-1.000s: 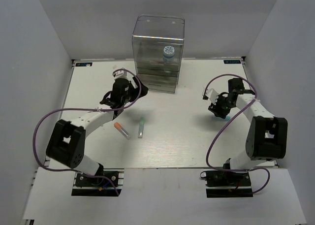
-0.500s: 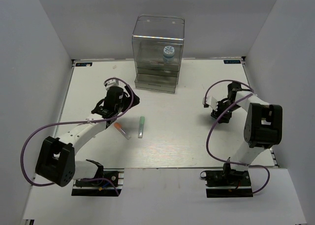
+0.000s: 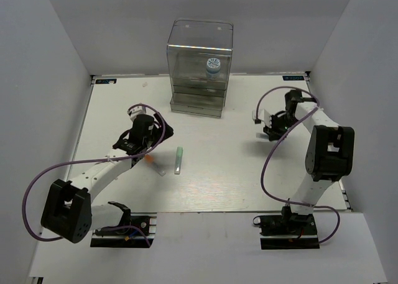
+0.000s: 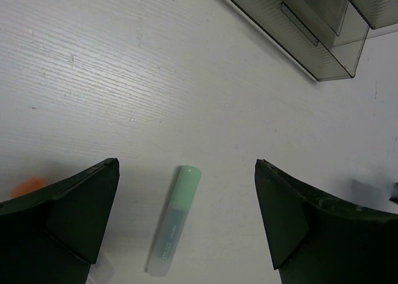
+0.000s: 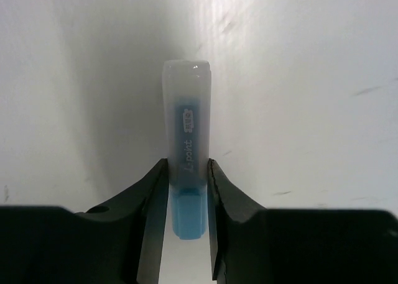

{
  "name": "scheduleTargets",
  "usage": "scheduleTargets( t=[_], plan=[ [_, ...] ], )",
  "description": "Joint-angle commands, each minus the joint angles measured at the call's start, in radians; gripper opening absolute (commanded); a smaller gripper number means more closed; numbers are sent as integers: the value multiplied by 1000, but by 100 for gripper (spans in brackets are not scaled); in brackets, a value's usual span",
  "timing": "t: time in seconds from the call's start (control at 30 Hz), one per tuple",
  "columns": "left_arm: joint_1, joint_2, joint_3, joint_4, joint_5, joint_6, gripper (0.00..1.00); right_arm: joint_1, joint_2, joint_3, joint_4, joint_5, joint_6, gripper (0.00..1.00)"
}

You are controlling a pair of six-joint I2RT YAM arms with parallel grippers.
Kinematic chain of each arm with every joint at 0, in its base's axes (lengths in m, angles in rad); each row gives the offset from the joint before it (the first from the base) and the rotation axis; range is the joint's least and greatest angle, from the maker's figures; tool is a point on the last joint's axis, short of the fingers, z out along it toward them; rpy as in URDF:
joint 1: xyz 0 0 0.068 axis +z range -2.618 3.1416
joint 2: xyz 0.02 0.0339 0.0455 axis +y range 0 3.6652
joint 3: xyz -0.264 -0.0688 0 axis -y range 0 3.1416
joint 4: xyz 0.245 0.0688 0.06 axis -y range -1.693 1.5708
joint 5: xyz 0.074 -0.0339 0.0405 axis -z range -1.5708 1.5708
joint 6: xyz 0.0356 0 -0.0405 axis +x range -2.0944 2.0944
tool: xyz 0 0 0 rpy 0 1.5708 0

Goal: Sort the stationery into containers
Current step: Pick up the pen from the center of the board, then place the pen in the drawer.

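Right wrist view shows the right gripper clenched on the blue marker, its end discernible overhead near the right edge of the bench; left gripper spread wide above the green marker mid-bench, cabinet at the far edge.

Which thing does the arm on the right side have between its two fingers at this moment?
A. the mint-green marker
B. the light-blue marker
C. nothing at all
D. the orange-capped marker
B: in the right wrist view, the right gripper has a finger pressed against each side of the light-blue marker, whose clear barrel sticks out beyond the fingertips.
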Motion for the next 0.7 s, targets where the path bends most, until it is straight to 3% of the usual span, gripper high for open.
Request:
scheduleTargets(
  t=[0.0, 0.17, 0.27, 0.47, 0.5, 0.67],
  plan=[
    [4, -19, 9, -14, -30, -40, 100, 98, -21, 159, -54, -182, 42, 0],
    [4, 39, 73, -86, -39, -71, 100, 210, -9, 309, 53, -352, 195, 0],
    [4, 62, 87, -119, -39, -92, 100, 305, -6, 340, 310, -438, 373, 0],
    [4, 39, 78, -137, -39, -114, 100, 422, 92, 409, 716, -414, 733, 0],
    [4, 39, 67, -148, -39, -114, 100, 439, 129, 417, 816, -402, 752, 0],
    [4, -8, 57, -212, -71, -135, 100, 468, 224, 481, 958, -372, 812, 0]
  ],
)
